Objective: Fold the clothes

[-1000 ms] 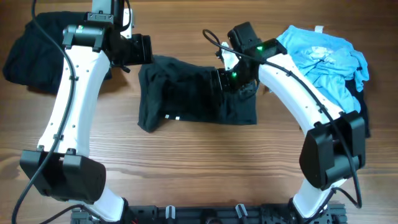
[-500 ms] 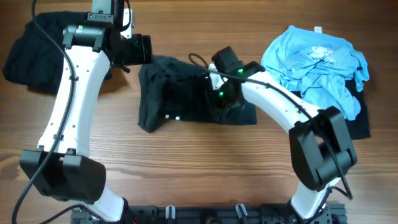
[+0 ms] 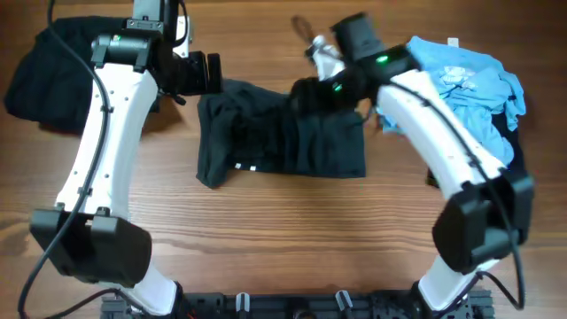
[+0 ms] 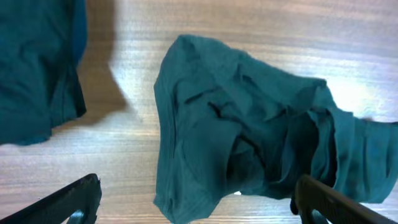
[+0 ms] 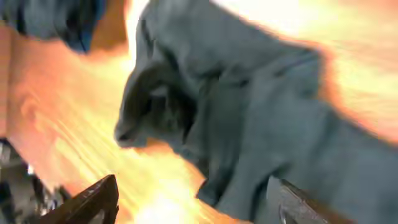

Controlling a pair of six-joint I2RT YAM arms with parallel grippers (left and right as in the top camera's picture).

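Loosely rumpled, a soft dark shirt (image 3: 283, 142) lies on the wooden table (image 3: 283, 235); left fingers (image 4: 69, 200), right fingers (image 5: 88, 199) splayed empty.

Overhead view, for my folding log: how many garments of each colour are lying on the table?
Dark: 3, the left heap, the centre shirt, the piece under the blue
Light blue: 1, the light blue shirt
Total: 4

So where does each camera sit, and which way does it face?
Overhead: above the table, facing straight down; both arms show.
Left wrist: on the left arm, looking down at the dark T-shirt; open jaws at bottom corners.
Right wrist: blurred, angled down at the same shirt; jaws at bottom corners.
Shared: all three show that dark T-shirt.
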